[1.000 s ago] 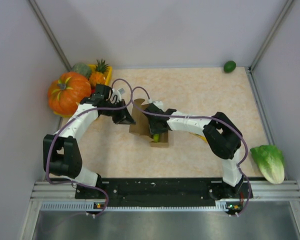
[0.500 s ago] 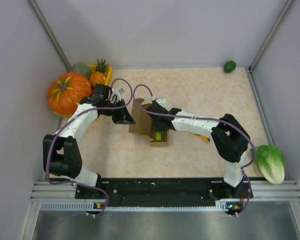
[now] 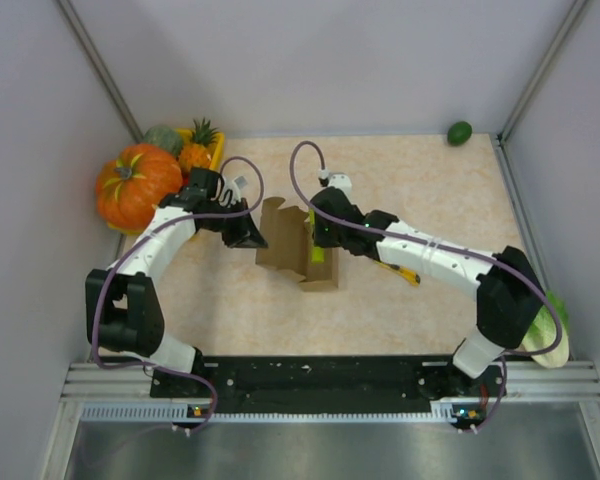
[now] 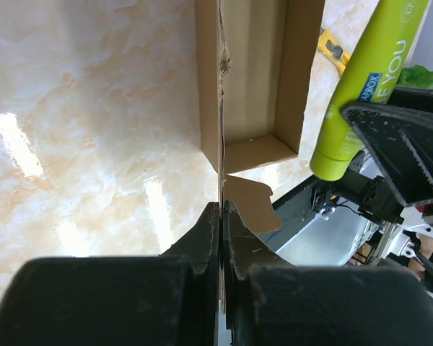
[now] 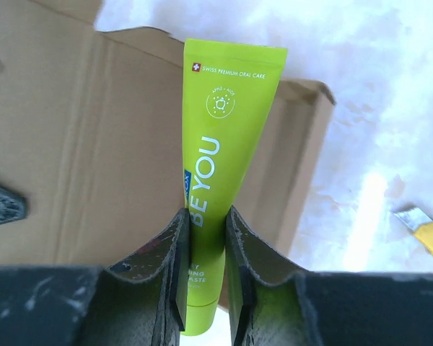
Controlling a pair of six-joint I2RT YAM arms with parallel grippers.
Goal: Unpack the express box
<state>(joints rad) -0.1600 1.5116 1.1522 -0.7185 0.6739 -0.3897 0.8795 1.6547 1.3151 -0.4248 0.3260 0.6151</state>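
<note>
The brown cardboard express box [image 3: 298,250] lies open on the marble table, flaps spread; it also shows in the left wrist view [image 4: 249,79] and the right wrist view [image 5: 79,158]. My left gripper [image 3: 256,240] is shut on the box's left flap edge [image 4: 221,173]. My right gripper [image 3: 318,240] is shut on a lime-green toothpaste tube [image 5: 220,173] and holds it above the open box. The tube also shows in the top view [image 3: 318,256] and the left wrist view [image 4: 364,79].
A yellow utility knife [image 3: 395,270] lies right of the box, under the right arm. A pumpkin [image 3: 136,186], a pineapple [image 3: 196,152] and a yellow tray [image 3: 216,150] sit at the back left. A lime [image 3: 459,132] lies back right, a lettuce [image 3: 542,322] front right.
My right gripper has lifted the green tube up out of the box and the right arm has risen. The left gripper has kept its hold on the flap.
</note>
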